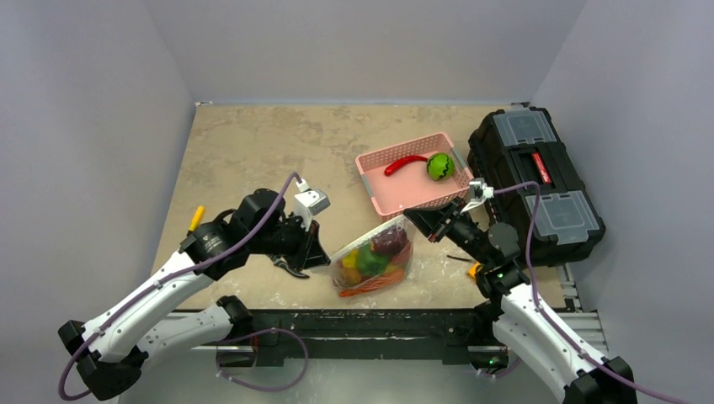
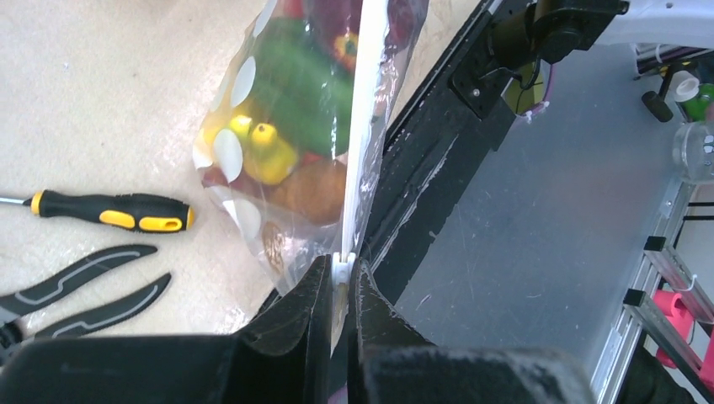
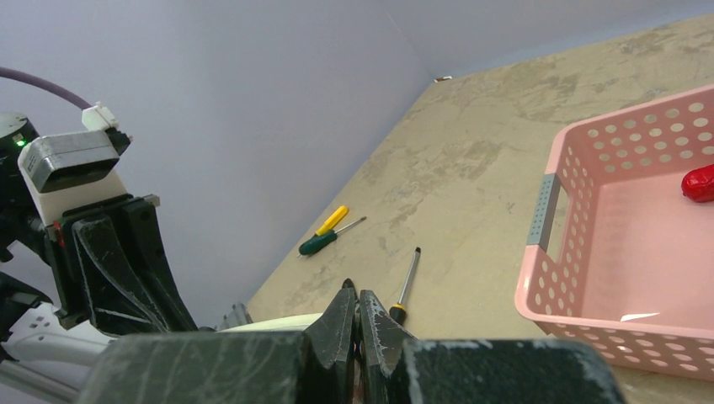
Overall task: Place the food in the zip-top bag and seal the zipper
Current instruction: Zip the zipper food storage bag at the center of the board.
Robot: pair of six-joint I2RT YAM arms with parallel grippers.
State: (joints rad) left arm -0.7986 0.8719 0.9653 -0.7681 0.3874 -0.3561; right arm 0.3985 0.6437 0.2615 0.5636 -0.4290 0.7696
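The bag, holding food, is held at the table's near edge. Its zipper is stretched between the tools, the left tool clamped on 1 end, the right tool on the other.

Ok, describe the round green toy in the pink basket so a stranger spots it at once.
Find the black toolbox on the table's right side; the pink basket sits just left of it. Of the two toys inside, it is the round, dark-striped green ball in the corner nearest the toolbox, not the long curved red chili beside it.
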